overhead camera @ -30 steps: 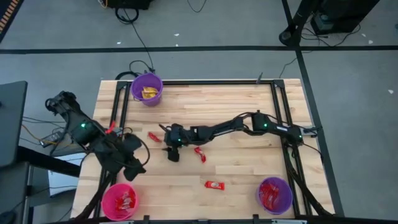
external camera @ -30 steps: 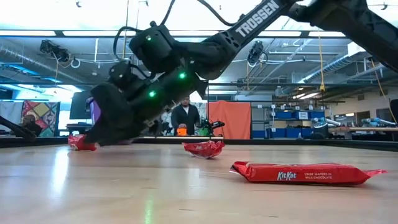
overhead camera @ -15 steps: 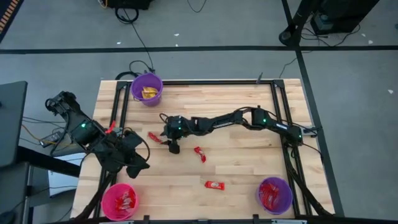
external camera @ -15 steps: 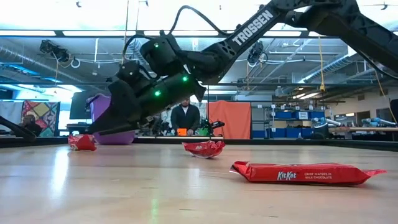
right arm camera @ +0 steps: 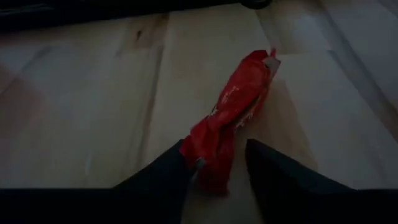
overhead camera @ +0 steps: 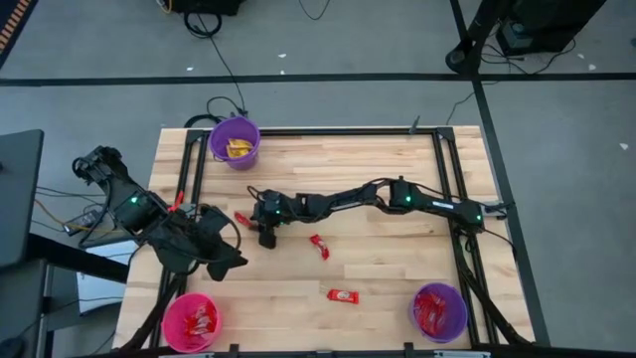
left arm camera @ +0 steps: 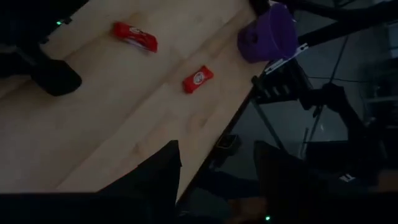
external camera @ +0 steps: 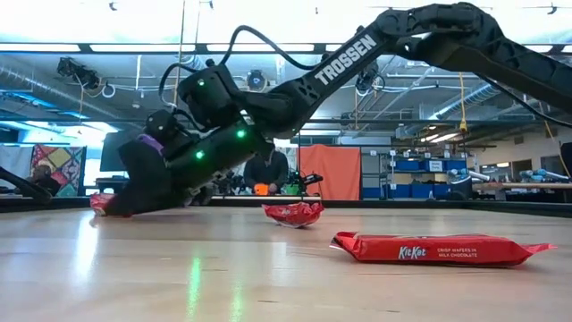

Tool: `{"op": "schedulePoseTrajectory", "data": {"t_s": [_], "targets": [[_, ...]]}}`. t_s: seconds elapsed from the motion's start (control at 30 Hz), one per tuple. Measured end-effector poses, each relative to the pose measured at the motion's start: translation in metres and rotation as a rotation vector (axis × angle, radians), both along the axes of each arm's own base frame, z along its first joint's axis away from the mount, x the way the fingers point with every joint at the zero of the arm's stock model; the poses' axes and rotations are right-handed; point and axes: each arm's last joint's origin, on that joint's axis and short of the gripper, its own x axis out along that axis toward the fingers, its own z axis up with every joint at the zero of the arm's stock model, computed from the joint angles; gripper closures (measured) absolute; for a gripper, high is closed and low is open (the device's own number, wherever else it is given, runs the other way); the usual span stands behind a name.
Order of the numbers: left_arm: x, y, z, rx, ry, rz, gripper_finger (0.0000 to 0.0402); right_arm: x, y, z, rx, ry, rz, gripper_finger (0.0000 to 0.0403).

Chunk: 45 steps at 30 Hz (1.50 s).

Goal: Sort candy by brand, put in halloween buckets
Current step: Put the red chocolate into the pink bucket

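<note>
The right tool [right arm camera: 214, 171] stands open, fingers either side of a crumpled red wrapped candy bar [right arm camera: 233, 121] on the wooden tabletop [overhead camera: 378, 259]. The left tool [left arm camera: 214, 171] waits open at eight o'clock. The purple plastic bucket [overhead camera: 235, 141] at eleven o'clock holds yellow packets [overhead camera: 238, 148]; the hot pink bucket [overhead camera: 190, 321] at seven holds red bars

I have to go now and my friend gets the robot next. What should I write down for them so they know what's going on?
Right tool: low on the table, fingers either side of a red candy, closing, not yet lifted.
Left tool: open, empty, waiting near the table's left edge.
Done: the pink bucket and the near purple bucket hold red candy; the far purple bucket holds yellow candy.
Left: the candy under the right tool, a crumpled red candy mid-table, and a red KitKat bar near the front. Bucket each by brand.
</note>
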Motion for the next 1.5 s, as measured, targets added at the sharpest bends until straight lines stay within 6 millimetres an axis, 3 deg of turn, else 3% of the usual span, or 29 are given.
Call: {"op": "schedulePoseTrajectory", "data": {"t_s": [0.17,0.27,0.37,0.6,0.93,1.1,1.23,1.5], "targets": [[-0.002,0.002,-0.003,0.027,0.032,0.002,0.0195,-0.002,-0.003,0.003,0.003,0.033,-0.006,0.0318],[-0.003,0.005,-0.010,0.140,0.073,0.036,0.0195,-0.003,-0.003,0.010,0.019,0.047,0.021,0.0376],[-0.006,0.011,-0.017,0.256,0.132,0.075,0.0195,-0.006,0.002,0.025,0.030,0.072,0.042,0.0376],[-0.013,0.031,-0.018,0.332,0.208,0.131,0.0195,-0.020,0.021,0.089,-0.097,0.083,0.114,0.0377],[-0.017,0.032,-0.017,0.615,0.241,-0.328,0.0195,-0.059,0.042,0.187,-0.252,0.040,0.338,0.0373],[-0.012,0.032,-0.019,0.726,0.242,-0.413,0.0193,-0.076,0.047,0.230,-0.228,-0.066,0.404,0.0375],[-0.008,0.033,-0.017,0.822,0.211,-0.411,0.0189,-0.083,0.050,0.246,-0.247,-0.103,0.394,0.0373],[0.000,0.031,-0.011,0.976,0.102,-0.417,0.0168,-0.083,0.050,0.246,-0.257,-0.108,0.390,0.0372]]}}
